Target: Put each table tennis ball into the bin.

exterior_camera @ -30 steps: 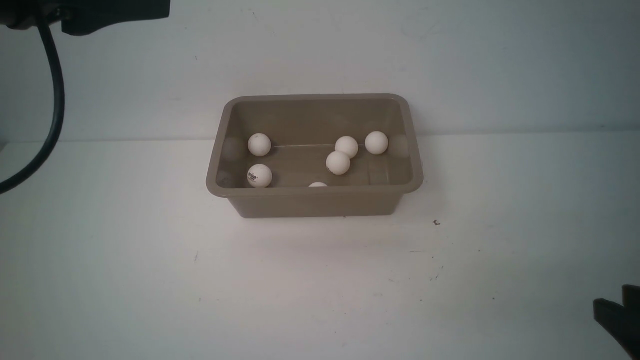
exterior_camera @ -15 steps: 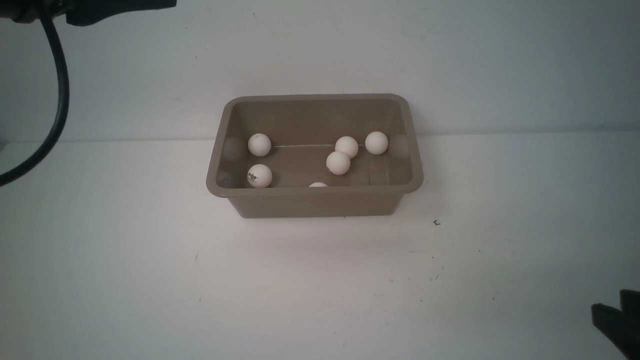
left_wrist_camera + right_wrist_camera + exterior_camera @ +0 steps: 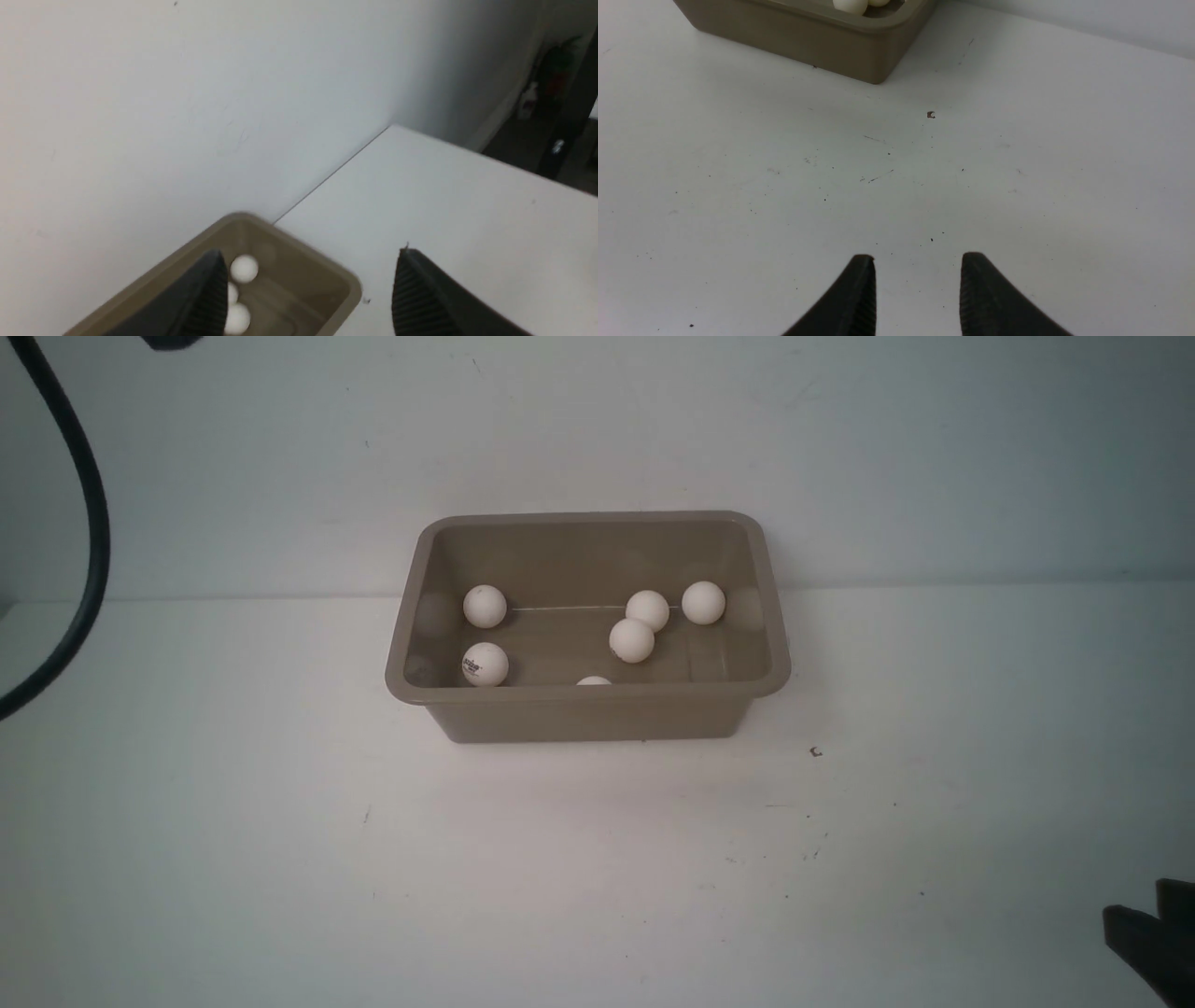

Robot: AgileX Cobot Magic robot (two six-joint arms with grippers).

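Note:
Several white table tennis balls (image 3: 631,640) lie inside the taupe bin (image 3: 579,693), which stands mid-table against the back wall. One ball (image 3: 485,665) carries a dark logo. No ball shows on the table outside the bin. My left gripper (image 3: 310,254) hangs high above the bin's left side, open and empty; the bin (image 3: 327,275) and three balls (image 3: 244,269) show below it. My right gripper (image 3: 919,255) sits low at the near right (image 3: 1153,933), jaws apart with only bare table between them. The bin's corner (image 3: 808,37) lies well ahead of it.
A black cable (image 3: 89,523) loops down at the far left. A small dark speck (image 3: 816,752) marks the white table right of the bin. The white wall stands right behind the bin. The table's far corner and edge (image 3: 490,154) show in the left wrist view.
The left arm's dark body has risen almost out of the top of the front view, and its cable has shifted. The right gripper has stayed in place. The balls and bin stay still.

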